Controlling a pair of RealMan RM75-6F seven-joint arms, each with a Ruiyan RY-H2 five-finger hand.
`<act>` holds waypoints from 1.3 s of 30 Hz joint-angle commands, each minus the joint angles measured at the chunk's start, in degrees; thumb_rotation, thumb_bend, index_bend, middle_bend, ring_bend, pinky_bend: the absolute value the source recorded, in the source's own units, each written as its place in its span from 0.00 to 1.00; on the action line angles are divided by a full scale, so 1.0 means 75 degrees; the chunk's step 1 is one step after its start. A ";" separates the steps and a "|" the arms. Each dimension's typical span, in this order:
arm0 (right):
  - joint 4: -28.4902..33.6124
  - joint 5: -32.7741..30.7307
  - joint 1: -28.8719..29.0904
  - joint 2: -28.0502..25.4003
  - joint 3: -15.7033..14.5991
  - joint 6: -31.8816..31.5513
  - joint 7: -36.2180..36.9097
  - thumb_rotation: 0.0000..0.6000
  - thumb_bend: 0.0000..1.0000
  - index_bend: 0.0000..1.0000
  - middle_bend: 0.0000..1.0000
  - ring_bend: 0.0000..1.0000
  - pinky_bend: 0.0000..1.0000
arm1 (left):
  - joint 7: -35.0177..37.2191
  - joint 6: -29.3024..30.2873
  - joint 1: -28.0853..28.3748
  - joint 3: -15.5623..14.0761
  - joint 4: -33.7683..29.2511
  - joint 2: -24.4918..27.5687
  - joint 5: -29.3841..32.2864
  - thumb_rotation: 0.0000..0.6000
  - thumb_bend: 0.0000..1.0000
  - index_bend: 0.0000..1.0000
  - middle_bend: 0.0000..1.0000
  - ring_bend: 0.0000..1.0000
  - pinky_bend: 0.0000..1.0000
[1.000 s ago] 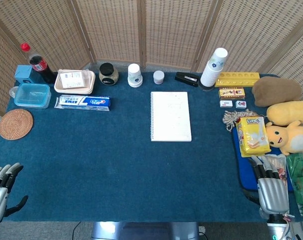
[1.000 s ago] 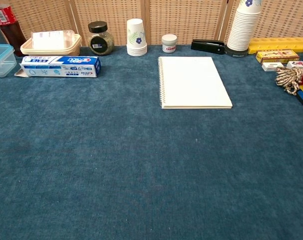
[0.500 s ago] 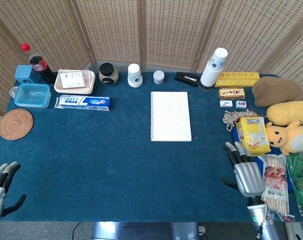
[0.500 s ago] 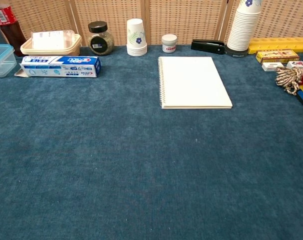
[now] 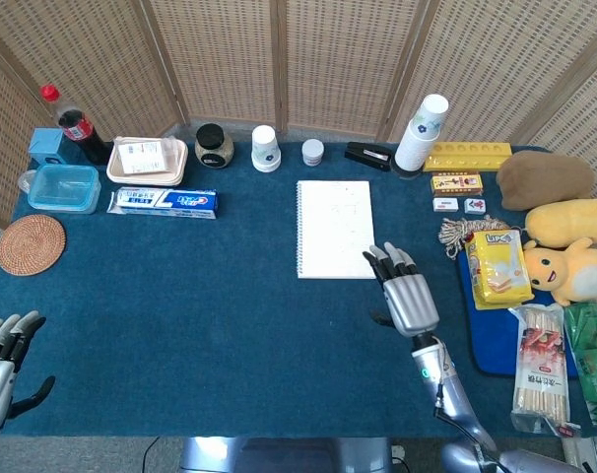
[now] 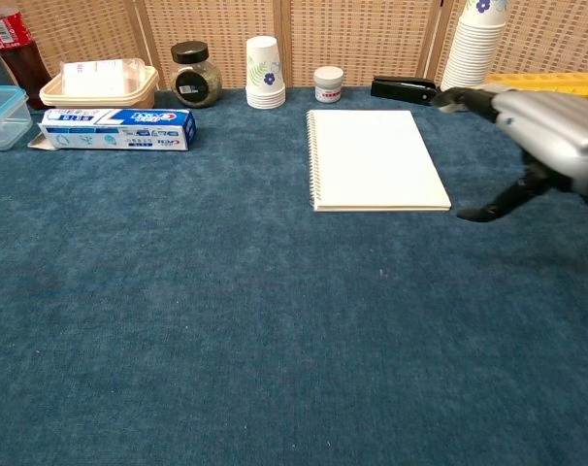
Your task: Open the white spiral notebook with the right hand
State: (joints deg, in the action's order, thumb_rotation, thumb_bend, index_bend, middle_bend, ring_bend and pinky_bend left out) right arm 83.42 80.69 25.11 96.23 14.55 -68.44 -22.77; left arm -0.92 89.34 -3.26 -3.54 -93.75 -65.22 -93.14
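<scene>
Notebook [image 5: 336, 229], white and closed, lies flat on the blue cloth just above the middle of the head view, its spiral binding down the left edge and its free edge on the right. My right hand [image 5: 409, 300] sits just below and right of its lower right corner, holding nothing, fingers extended and slightly apart, fingertips [image 5: 382, 258] close to that corner; I cannot tell whether they touch the cover. In the chest view the same hand [image 6: 551, 136] hovers at the right edge, thumb hanging toward the cloth.

My main worry is the cover lying flush: if I press down instead of hooking under the free edge, the whole notebook may slide left across the cloth, or I may lift several pages with the cover. Sweeping too wide upward could knock the stapler [image 5: 367, 155] or the paper cup stack [image 5: 421, 132] in the upper middle. My left hand [image 5: 3, 370], empty with fingers loosely spread, hovers at the lower left corner, well apart, so it cannot steady anything.
</scene>
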 commanded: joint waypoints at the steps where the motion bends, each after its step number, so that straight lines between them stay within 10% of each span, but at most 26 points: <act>1: -0.0712 -0.0259 0.0451 0.0594 0.0256 0.0183 -0.0152 1.00 0.17 0.09 0.14 0.02 0.14 | -0.0004 -0.0021 0.0044 -0.0009 0.0008 -0.0051 -0.0076 1.00 0.27 0.17 0.10 0.05 0.00; 16: -0.3168 -0.0712 0.1517 0.1843 0.0490 0.0732 -0.0253 1.00 0.17 0.09 0.14 0.02 0.14 | 0.0081 -0.0276 0.0173 -0.0029 0.0106 -0.0100 0.0054 1.00 0.27 0.17 0.10 0.05 0.00; 39: -0.4584 -0.0830 0.2072 0.2167 0.0313 0.0959 -0.0030 1.00 0.17 0.08 0.14 0.04 0.14 | 0.0163 -0.0413 0.0255 -0.0018 0.0234 -0.0188 0.0219 1.00 0.27 0.17 0.10 0.05 0.00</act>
State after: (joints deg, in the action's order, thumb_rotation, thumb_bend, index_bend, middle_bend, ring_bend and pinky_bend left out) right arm 49.34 74.46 40.45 112.39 17.01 -61.27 -23.02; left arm 0.30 86.25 -1.35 -3.67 -91.99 -66.63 -91.50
